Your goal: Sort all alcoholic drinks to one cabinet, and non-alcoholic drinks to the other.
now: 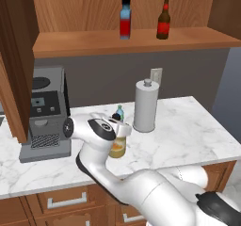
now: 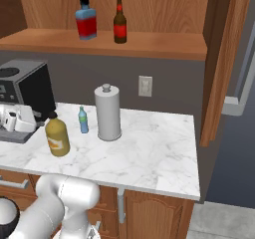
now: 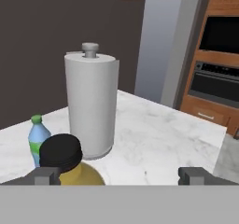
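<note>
Both liquor bottles [image 1: 125, 16] shelved; juice bottle [image 2: 57, 135] and water bottle [image 2: 83, 120] remain on the counter [image 2: 149, 148]; my gripper [image 3: 119, 175] spread wide

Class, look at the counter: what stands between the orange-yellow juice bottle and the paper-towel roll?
The small light-blue bottle with the green cap stands between the juice bottle and the paper-towel roll, seen clearly in the right base view.

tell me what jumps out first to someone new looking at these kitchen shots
The white paper-towel roll stands upright mid-counter, taller than the bottles on the marble. Up on the wooden cabinet shelf, a squarish blue bottle and a slim dark-brown bottle stand side by side. Near the coffee machine, the open pincer faces the orange-yellow juice bottle, a small light-blue bottle beside it.
</note>
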